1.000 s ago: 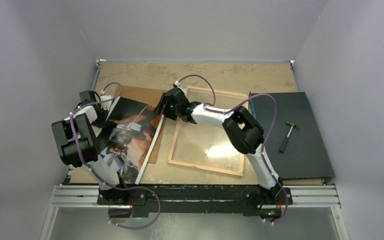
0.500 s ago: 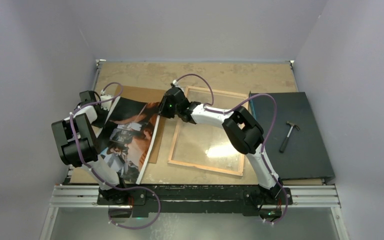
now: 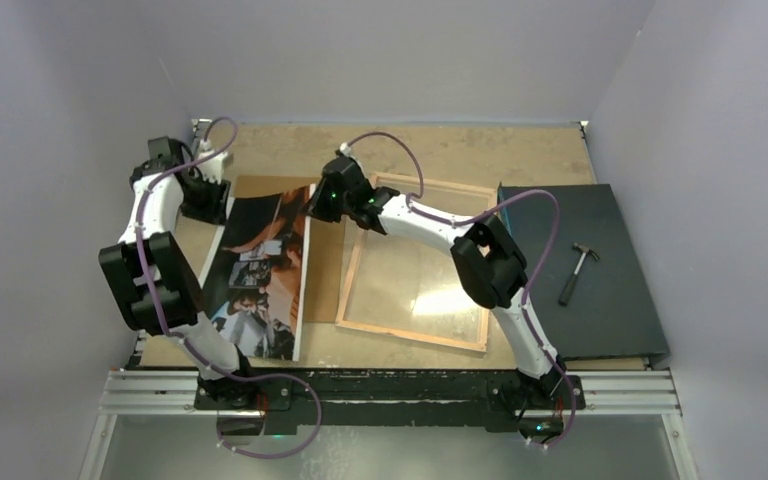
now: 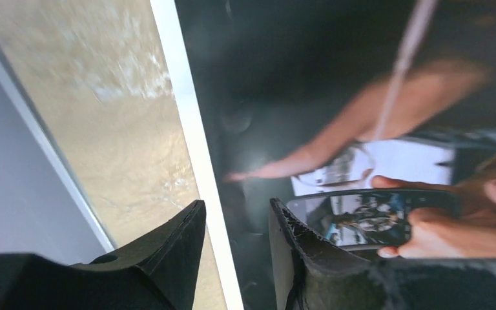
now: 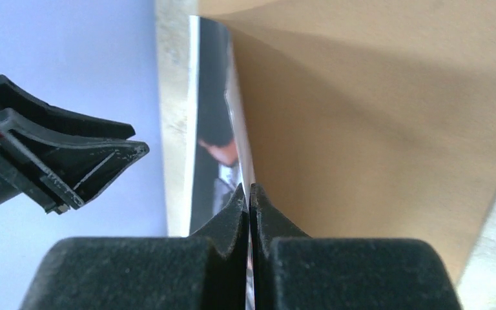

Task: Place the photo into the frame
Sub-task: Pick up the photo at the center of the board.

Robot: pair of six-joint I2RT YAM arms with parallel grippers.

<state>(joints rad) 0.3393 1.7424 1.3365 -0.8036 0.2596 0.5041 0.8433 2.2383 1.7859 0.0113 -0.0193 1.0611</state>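
Note:
The photo (image 3: 260, 270) lies print side up on the left of the table, over a brown backing board (image 3: 324, 270). My right gripper (image 3: 315, 210) is at its far right corner, and the right wrist view shows that gripper (image 5: 250, 187) shut on the photo's (image 5: 216, 123) thin edge. My left gripper (image 3: 207, 197) stands open at the far left corner. Seen from the left wrist, its fingers (image 4: 236, 216) straddle the photo's (image 4: 361, 129) white border without pinching it. The frame (image 3: 410, 335) lies wood side up to the right of the photo, with a glossy pane inside it.
A dark mat (image 3: 610, 310) with a hammer (image 3: 578, 270) on it fills the right side. The backing board (image 5: 374, 129) shows just right of my right fingers. Walls close in the table's left, far and right sides.
My left gripper has opened, let go of the photo and swung toward the far left. My right gripper has shut on the photo's far edge. The photo's far right corner has risen.

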